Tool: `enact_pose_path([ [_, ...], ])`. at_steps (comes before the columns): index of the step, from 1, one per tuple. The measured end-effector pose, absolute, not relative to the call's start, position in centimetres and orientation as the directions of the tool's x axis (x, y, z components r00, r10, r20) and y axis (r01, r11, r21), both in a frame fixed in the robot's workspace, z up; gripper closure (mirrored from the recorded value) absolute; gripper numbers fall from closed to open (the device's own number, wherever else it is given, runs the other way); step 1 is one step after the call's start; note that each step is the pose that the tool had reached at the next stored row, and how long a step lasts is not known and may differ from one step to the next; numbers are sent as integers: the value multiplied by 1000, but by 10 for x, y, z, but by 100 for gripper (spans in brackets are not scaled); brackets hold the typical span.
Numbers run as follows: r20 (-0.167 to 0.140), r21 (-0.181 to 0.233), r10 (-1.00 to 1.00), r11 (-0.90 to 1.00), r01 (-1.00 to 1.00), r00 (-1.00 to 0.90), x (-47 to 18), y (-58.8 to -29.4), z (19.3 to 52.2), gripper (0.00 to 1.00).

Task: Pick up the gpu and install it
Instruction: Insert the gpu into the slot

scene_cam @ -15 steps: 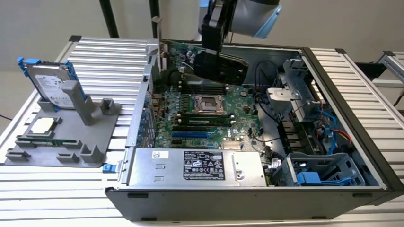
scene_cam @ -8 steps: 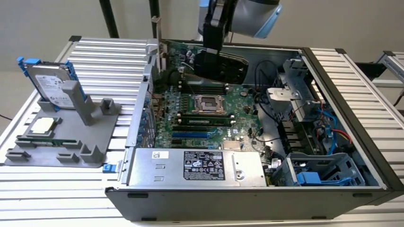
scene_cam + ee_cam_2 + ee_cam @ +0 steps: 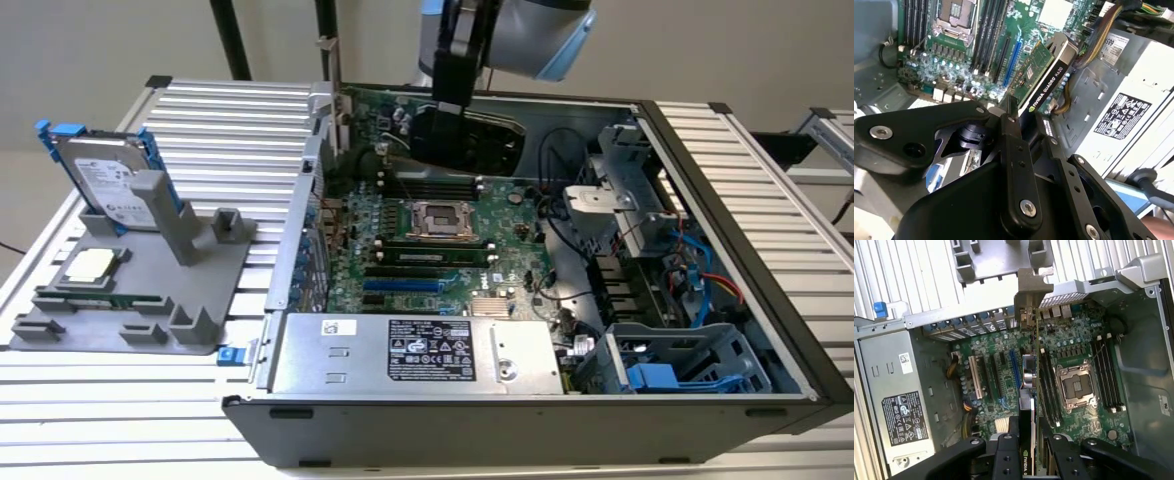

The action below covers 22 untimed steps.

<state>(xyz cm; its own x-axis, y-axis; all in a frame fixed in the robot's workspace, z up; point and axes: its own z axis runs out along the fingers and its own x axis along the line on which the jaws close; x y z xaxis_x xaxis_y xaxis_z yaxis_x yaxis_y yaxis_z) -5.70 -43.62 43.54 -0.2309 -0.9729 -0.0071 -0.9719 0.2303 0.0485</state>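
Note:
The gpu [image 3: 465, 138] hangs on edge over the far part of the open computer case, black shroud facing the exterior camera. My gripper [image 3: 451, 100] is shut on its upper edge. In the second wrist view the gpu [image 3: 1046, 75] shows its green board and black labelled edge, clamped between my fingers [image 3: 1013, 131], with my gripper [image 3: 1029, 122] above the motherboard. In the first wrist view the gpu [image 3: 1029, 385] appears edge-on, its silver bracket [image 3: 1027, 305] toward the case's rear wall, my gripper [image 3: 1029, 426] shut on it. It floats above the blue slot [image 3: 1015, 370], apart from the board.
The motherboard [image 3: 400, 255] carries a bare processor socket [image 3: 441, 218] and memory sticks [image 3: 424, 258]. A power supply [image 3: 414, 350] fills the near end of the case. A drive cage [image 3: 681, 370] and cables sit at the exterior view's right. A grey fixture [image 3: 134, 300] outside holds a hard drive [image 3: 107, 180].

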Motion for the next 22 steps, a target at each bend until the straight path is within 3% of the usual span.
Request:
enact_pose_path([
  [22,-7,48,-997,79,-996,-79,-57,-436,436,100],
])
